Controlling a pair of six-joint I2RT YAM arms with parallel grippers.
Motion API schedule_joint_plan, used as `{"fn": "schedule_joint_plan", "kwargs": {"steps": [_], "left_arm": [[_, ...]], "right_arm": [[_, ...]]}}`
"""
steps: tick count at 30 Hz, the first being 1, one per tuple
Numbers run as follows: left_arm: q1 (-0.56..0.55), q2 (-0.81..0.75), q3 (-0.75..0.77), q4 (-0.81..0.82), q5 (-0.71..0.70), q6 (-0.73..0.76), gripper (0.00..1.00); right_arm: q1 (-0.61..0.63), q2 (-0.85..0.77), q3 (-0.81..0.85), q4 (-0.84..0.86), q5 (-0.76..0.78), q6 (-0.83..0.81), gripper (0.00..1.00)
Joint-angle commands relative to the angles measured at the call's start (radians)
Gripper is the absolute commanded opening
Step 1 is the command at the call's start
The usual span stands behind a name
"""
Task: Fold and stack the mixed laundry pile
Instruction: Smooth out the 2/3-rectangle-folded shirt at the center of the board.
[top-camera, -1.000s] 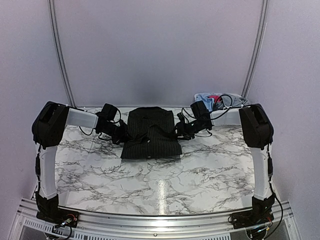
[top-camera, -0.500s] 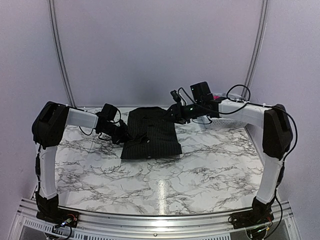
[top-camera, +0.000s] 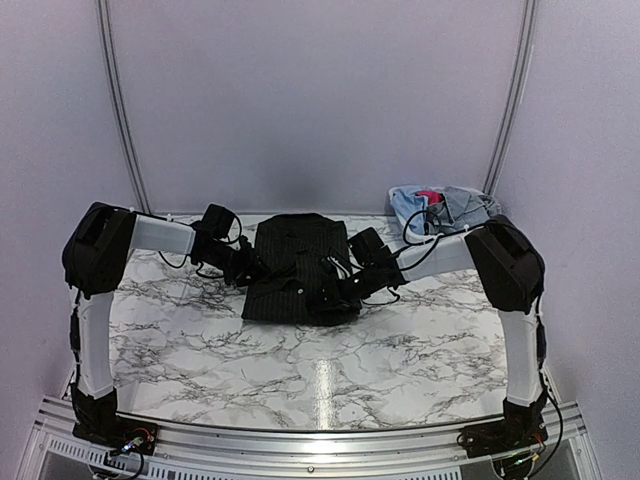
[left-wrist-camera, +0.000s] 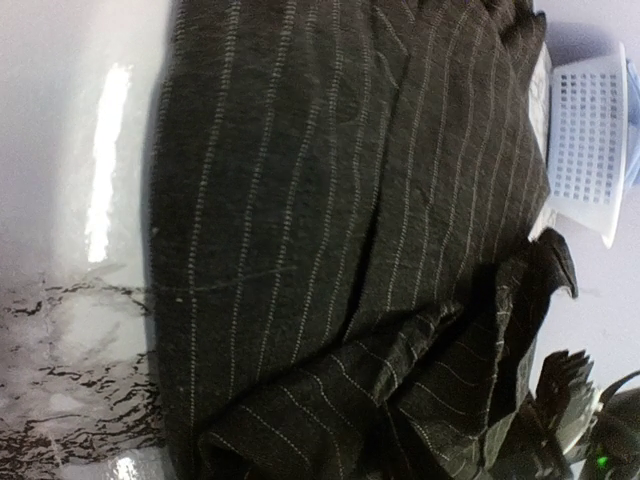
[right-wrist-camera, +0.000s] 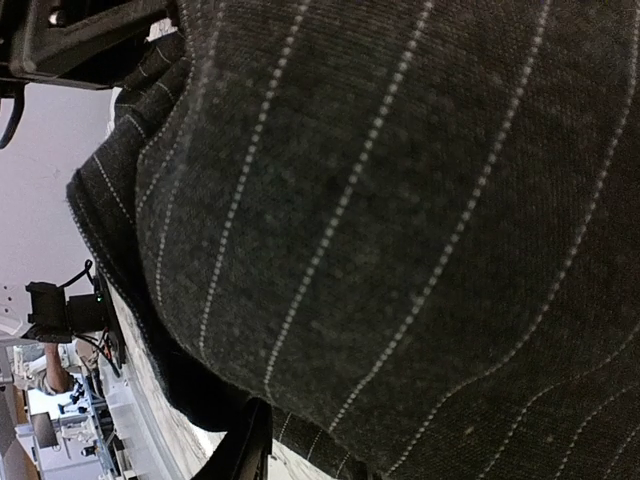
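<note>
Marble counter (top-camera: 320, 350) spans the top view; black pinstriped shirt (top-camera: 300, 262) lies on it, centre toward 12 o'clock, roughly squared, cloth bunched at its 4 o'clock corner. Other pieces of the laundry pile (top-camera: 445, 205), light blue, grey-blue and a pink-red scrap, sit heaped at the counter's 2 o'clock corner; white lattice basket (left-wrist-camera: 585, 140) shows in your left wrist view just beyond the shirt's edge. Your left arm (top-camera: 165, 237) reaches to the shirt's 9 o'clock edge; left jaws lost against dark cloth, spread or pinching not readable. Your right arm (top-camera: 440, 255) reaches to the bunched corner; right wrist view is filled with pinstripe; right jaws likewise unreadable.
</note>
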Motion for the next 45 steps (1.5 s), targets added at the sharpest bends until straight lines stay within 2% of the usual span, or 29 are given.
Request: {"fn": "schedule_joint_plan", "kwargs": {"steps": [1, 3, 5, 17, 23, 29, 39, 45], "left_arm": [[0.012, -0.100, 0.014, -0.038, 0.003, 0.021, 0.51], [0.012, -0.146, -0.011, -0.038, 0.000, 0.020, 0.68], [0.013, -0.189, -0.045, -0.036, 0.002, 0.019, 0.75], [0.011, -0.401, -0.298, -0.021, -0.032, -0.017, 0.82], [-0.003, -0.390, -0.316, 0.010, -0.001, -0.023, 0.76], [-0.021, -0.349, -0.308, 0.048, 0.014, -0.043, 0.66], [-0.042, -0.258, -0.269, 0.088, 0.020, -0.053, 0.60], [-0.048, -0.245, -0.222, 0.111, 0.042, -0.068, 0.49]], "right_arm": [[-0.003, 0.019, -0.011, 0.008, 0.061, 0.014, 0.32], [-0.003, 0.022, -0.011, 0.000, 0.062, 0.009, 0.32], [-0.003, 0.023, -0.011, -0.004, 0.059, 0.008, 0.33], [-0.001, -0.129, -0.005, -0.026, 0.036, -0.008, 0.38], [-0.001, -0.164, -0.001, -0.001, 0.038, 0.012, 0.38], [-0.001, -0.106, 0.046, 0.002, 0.061, 0.023, 0.38], [0.000, 0.000, 0.116, -0.011, 0.076, 0.024, 0.37], [-0.001, 0.030, 0.121, -0.033, 0.080, 0.010, 0.37]]}}
